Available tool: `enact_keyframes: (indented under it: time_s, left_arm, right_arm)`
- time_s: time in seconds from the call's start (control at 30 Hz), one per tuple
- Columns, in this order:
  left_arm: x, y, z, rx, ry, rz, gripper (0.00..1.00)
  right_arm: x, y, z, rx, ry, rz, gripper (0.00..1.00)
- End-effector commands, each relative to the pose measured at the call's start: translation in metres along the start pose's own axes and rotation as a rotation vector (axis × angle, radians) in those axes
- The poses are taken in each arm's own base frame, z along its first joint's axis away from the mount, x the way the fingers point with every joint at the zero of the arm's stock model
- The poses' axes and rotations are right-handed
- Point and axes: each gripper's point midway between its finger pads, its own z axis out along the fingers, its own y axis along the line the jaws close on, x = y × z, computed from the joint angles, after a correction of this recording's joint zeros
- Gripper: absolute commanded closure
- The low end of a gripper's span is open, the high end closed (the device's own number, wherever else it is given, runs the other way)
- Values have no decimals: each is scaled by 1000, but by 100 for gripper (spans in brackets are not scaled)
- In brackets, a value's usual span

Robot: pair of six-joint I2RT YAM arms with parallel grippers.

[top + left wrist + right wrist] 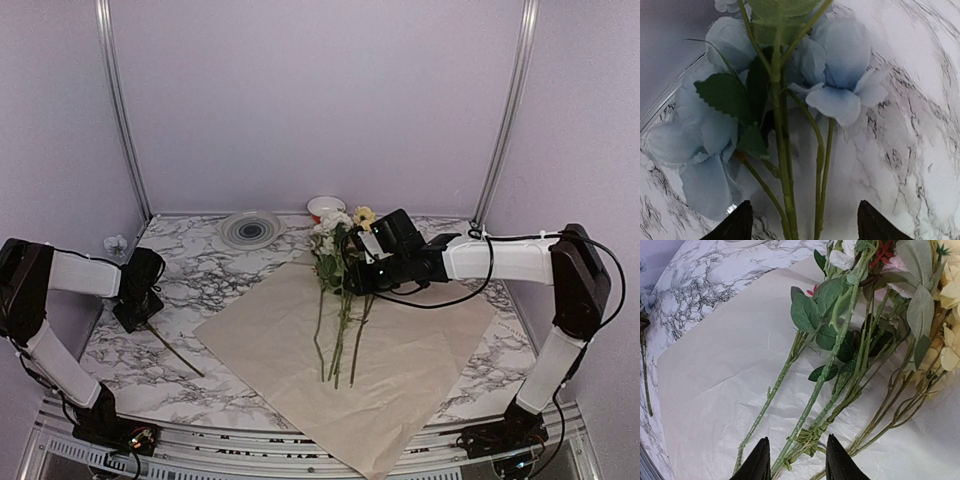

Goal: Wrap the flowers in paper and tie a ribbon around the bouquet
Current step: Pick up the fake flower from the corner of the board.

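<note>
Left claw (807, 222): apart, straddling a blue flower (837, 75) stem on the table (920, 125).
Right claw (799, 462): at the flowers (840, 340) on the paper (715, 390); gripping nothing.

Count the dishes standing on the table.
2: a grey ringed plate at the back edge of the table, left of the flowers, and a small white bowl just behind the blooms. The right arm may hide more.

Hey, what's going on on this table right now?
Two robot arms are setting up a bouquet. The paper lies flat on the marble table, with most of the flowers laid across it. The right gripper hovers above their stems, not gripping them. The left gripper, open, hovers over a blue flower lying off the paper. Nothing is wrapped yet.
</note>
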Motion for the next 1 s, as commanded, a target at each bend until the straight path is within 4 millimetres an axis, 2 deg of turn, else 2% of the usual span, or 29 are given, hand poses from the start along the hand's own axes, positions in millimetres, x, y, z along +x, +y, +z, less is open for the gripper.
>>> enact_keyframes:
  time_s: [0.0,0.07,0.13,0.2,0.23,0.33,0.4,0.47,0.57,0.67,0.73,0.77,0.83,0.9,0.97]
  left_arm:
    - [20,-19,9,89,120,6,37]
    - [20,-20,9,110,126,1,45]
    - [20,-19,10,136,134,-11,66]
    - [20,-19,10,175,133,-13,92]
    - [20,-21,9,198,130,-5,100]
    - [16,-24,3,239,109,5,100]
    - [1,-25,-7,254,52,7,100]
    - [-22,-25,-25,265,-37,-11,100]
    - [-63,-31,-72,327,-218,-4,100]
    - [-101,-41,-139,396,-422,46,100]
    - [-115,-47,-187,455,-538,67,100]
    - [-120,-51,-210,501,-578,69,100]
    - [-116,-70,-253,665,-600,84,100]
    - [-102,-92,-287,879,-574,97,100]
    - [-87,-118,-331,1149,-547,79,100]
  right_arm:
    - [-22,9,-19,-4,-58,-17,64]
    - [-23,9,-22,-3,-66,-19,64]
    - [-24,7,-24,8,-74,-19,64]
    - [-24,6,-27,13,-76,-19,64]
    - [-25,7,-28,13,-79,-20,64]
    - [-26,7,-32,12,-87,-22,64]
    - [-26,6,-34,20,-91,-23,63]
    - [-27,5,-36,22,-94,-21,63]
    - [-27,7,-39,16,-97,-19,64]
    - [-32,13,-42,-11,-119,-30,63]
    - [-38,22,-46,-53,-141,-39,63]
    - [-41,30,-48,-84,-153,-51,63]
    - [-49,57,-56,-188,-191,-113,63]
    - [-56,95,-69,-313,-245,-201,63]
    - [-61,138,-87,-484,-293,-291,61]
